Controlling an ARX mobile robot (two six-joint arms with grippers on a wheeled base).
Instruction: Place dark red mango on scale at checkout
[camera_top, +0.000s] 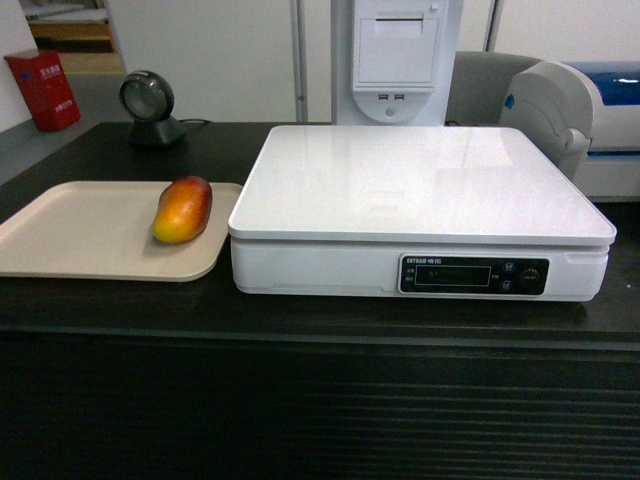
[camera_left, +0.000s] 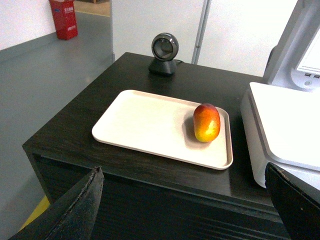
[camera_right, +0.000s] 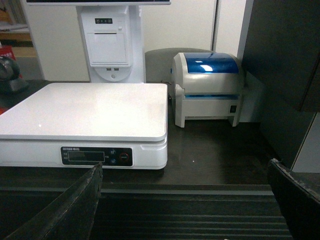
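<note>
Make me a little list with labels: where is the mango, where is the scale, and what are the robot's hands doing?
mango: lying on its side on the tray, near the right edge, dark red end toward the back
tray: beige, flat on the counter, left of the scale
scale: white, nothing on its top plate, display facing front
left end effector: open, held back from the counter, facing the mango
right end effector: open, held back, facing the scale
task state: mango not yet picked up
</note>
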